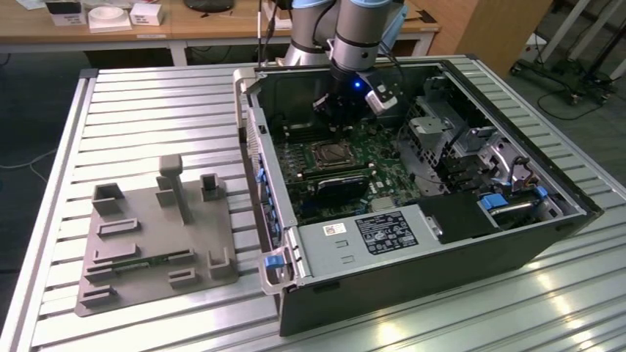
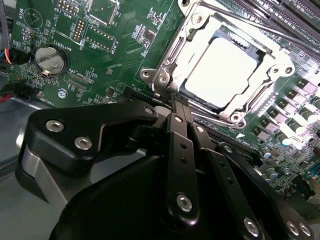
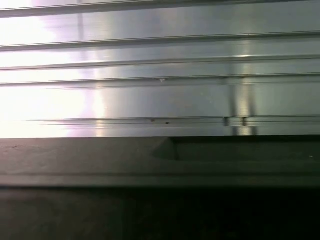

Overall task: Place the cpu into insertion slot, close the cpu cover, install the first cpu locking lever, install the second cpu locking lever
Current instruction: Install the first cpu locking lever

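In the exterior view, we see the black robot gripper [image 1: 341, 110] hanging inside the open black computer case [image 1: 509, 242] on the ribbed aluminium tabletop [image 1: 146, 110]. The square silvery-rimmed insertion slot [image 1: 330, 154] lies at its six o'clock. A grey moulded fixture tray [image 1: 146, 235] sits at the case's nine o'clock.

In the second wrist view, the flat square cpu with a pale silvery top [image 2: 220, 70] sits in the slot. The thin silvery cpu cover frame [image 2: 274, 65] lies over its edges. The jaws are clenched together, with their tips at a slot corner.

In the first wrist view we see tabletop ribs beside a dark edge [image 3: 160, 165].
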Robot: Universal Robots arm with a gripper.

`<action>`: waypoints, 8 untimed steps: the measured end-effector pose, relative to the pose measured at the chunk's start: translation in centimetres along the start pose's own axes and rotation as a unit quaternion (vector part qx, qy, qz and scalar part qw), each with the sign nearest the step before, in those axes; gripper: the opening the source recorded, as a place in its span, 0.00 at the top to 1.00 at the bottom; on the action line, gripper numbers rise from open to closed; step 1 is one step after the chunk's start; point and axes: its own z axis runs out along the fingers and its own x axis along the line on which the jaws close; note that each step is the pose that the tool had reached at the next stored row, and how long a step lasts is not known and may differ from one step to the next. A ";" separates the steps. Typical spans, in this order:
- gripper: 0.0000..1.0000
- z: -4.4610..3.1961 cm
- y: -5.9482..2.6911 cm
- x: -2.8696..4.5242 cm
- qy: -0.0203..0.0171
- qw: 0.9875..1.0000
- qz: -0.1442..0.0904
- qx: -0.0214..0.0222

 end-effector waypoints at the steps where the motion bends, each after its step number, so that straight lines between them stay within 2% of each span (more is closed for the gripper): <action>1: 0.90 0.00 0.00 0.00 0.000 1.000 0.000 0.000; 8: 0.90 -0.01 -0.28 -0.05 0.000 1.000 0.001 0.000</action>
